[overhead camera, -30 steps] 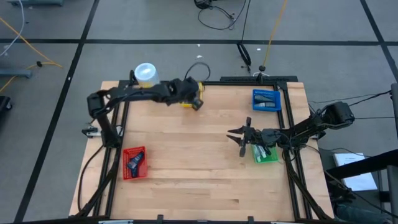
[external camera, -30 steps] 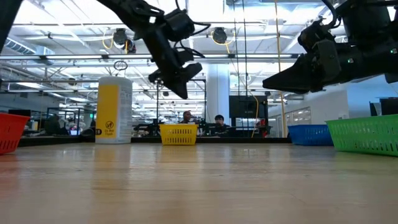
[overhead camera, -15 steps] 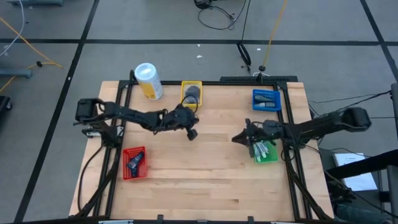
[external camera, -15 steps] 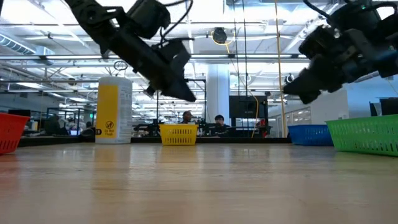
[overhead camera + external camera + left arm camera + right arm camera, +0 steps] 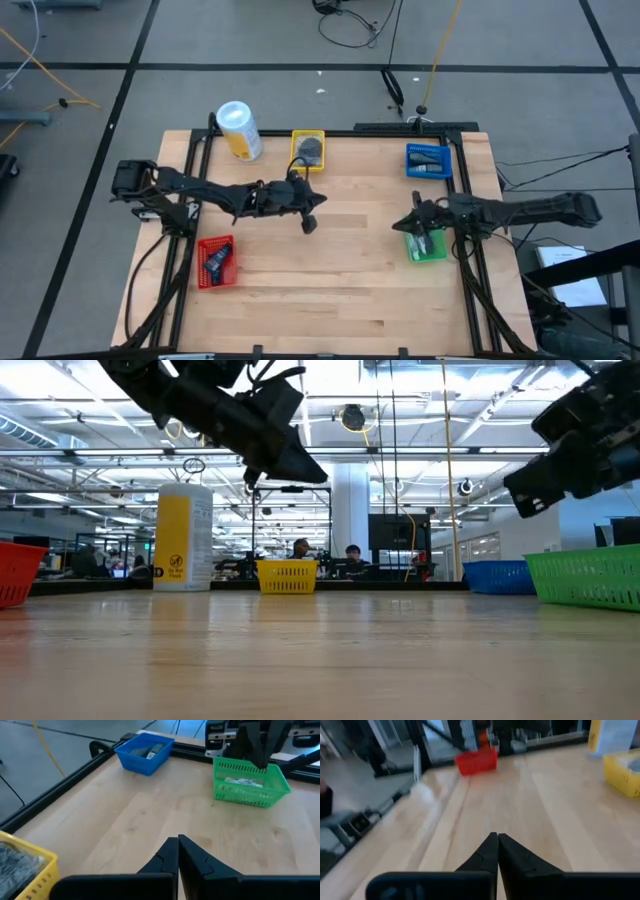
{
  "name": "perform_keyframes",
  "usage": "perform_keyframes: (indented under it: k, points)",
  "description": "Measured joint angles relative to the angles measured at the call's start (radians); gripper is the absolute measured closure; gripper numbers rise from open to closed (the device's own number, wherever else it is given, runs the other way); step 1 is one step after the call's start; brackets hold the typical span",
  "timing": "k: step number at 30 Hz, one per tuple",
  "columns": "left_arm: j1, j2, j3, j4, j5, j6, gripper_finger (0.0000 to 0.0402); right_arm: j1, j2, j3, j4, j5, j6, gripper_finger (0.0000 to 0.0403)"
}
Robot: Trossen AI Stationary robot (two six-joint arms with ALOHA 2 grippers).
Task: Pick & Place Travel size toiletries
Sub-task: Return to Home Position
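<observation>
Left hand [image 5: 310, 224] closed, empty, above the middle of the pale wooden bench [image 5: 340, 295]. Right hand [image 5: 400, 225] closed too, empty, just beside the green plastic mesh tray [image 5: 440, 254]. Toiletries sit in trays (slim white tubes [image 5: 242, 781] in green, small dark packs [image 5: 214, 262] in the red plastic tray [image 5: 230, 279]).

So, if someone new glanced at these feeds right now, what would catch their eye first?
Two dark arms reach in from either side, the left gripper and right gripper both shut and empty above the table. Bright bins ring it: red bin at left, yellow bin and blue bin along the far edge, green bin under the right arm; a yellow canister stands far-left.
</observation>
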Motion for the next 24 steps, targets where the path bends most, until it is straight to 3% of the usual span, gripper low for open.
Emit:
perform_keyframes:
  k: [11, 19, 24]
  points:
    - [-0.012, -0.007, 0.0, -0.016, -0.002, -0.001, 0.0392, 0.001, -0.281, -0.081, -0.01, 0.003, -0.054, 0.0402]
    - [-0.012, -0.009, 0.0, -0.005, -0.001, -0.02, 0.0391, 0.001, -0.311, -0.083, -0.032, 0.003, -0.061, 0.0401]
    - [-0.012, -0.112, 0.0, -0.072, 0.002, 0.027, 0.0399, 0.001, -0.311, -0.084, -0.029, 0.003, -0.061, 0.0401]
